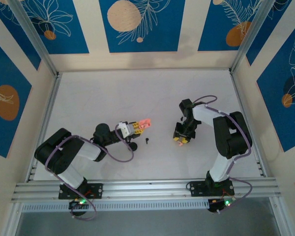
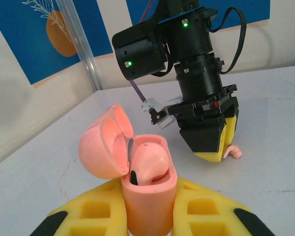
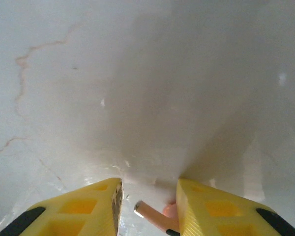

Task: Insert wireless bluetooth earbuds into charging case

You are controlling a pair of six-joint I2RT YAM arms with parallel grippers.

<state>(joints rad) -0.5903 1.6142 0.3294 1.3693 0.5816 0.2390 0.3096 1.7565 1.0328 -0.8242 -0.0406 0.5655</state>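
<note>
My left gripper [image 1: 137, 127] is shut on the pink charging case [image 2: 148, 196], holding it upright with the lid [image 2: 102, 145] swung open to the left. One pale pink earbud [image 2: 150, 160] sits in the case. My right gripper [image 1: 181, 139] points straight down at the table. Its yellow fingers [image 3: 96, 199] stand apart on either side of a second pink earbud [image 3: 152, 215], which lies on the table against the right finger. This earbud [image 2: 232, 152] also peeks out beside the right gripper [image 2: 214, 147] in the left wrist view. A black earbud [image 1: 147, 140] lies on the table between the arms.
A small dark round object [image 1: 132, 146] rests on the table [image 1: 137, 93] just in front of my left gripper. The white table is bounded by aluminium rails [image 1: 142, 187] at the near edge and patterned walls on the other sides.
</note>
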